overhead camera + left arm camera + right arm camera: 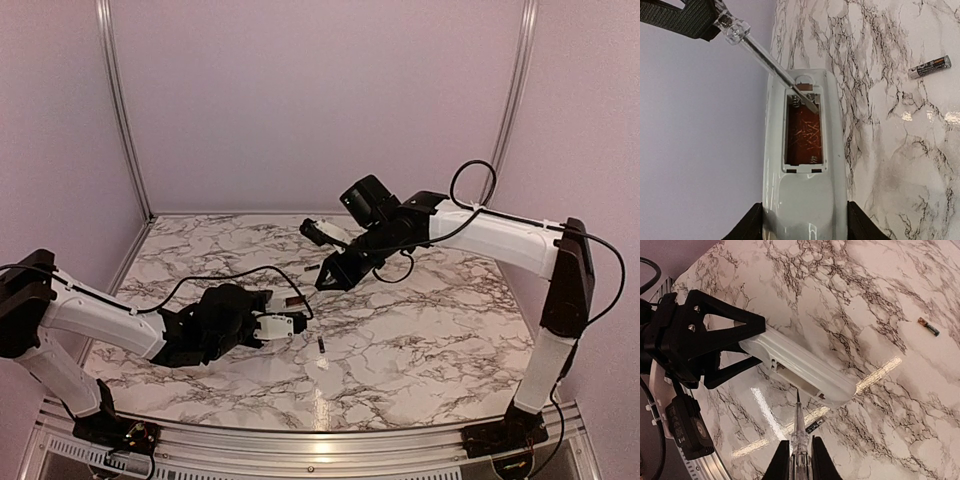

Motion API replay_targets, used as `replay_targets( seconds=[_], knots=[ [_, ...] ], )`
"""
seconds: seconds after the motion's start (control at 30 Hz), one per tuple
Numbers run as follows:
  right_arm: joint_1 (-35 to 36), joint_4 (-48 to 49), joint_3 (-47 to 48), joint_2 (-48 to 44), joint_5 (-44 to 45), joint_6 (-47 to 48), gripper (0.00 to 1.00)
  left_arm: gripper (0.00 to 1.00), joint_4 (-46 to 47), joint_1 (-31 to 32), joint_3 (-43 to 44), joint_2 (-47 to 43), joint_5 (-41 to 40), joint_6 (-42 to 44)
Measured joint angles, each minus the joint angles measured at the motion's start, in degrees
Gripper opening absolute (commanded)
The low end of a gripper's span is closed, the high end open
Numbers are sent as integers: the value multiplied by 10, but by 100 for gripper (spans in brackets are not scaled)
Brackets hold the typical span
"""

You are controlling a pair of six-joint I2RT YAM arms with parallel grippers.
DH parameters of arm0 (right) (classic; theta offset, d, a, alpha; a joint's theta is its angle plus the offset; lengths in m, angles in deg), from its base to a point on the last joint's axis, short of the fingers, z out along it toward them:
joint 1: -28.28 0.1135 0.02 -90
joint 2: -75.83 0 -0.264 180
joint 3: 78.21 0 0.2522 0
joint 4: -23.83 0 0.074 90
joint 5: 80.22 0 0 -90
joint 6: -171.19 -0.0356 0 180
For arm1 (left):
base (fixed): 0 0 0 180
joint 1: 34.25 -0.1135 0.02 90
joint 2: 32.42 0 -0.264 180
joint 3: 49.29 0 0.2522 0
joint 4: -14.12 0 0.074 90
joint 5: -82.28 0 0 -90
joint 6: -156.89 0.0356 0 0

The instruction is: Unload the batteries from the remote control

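My left gripper (804, 222) is shut on the near end of the white remote control (805, 195) and holds it above the table; it also shows in the top view (252, 322). The remote's reddish compartment (804, 135) is open and holds no batteries. My right gripper (800, 457) is shut on a clear-handled screwdriver (799, 427), whose tip sits at the compartment's far end by the spring. One battery (930, 66) lies on the marble to the right of the remote. In the right wrist view one battery (815, 426) lies under the remote (805, 367) and another (929, 326) farther off.
The marble table (430, 330) is bounded by purple walls with metal rails at the back and sides. A battery (321, 345) lies on the table in front of the remote (291, 302). The right arm (490, 235) reaches in from the right, cables looping above it.
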Motion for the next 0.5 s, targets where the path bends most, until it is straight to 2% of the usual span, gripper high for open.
replay_targets(
  seconds=[0.3,0.5],
  knots=[
    [0,0,-10,-56,8,-35,0,0,-18,0,18,-31,-10,-78],
    [0,-2,-22,-96,47,-70,0,0,-65,0,59,-31,-25,-171]
  ],
)
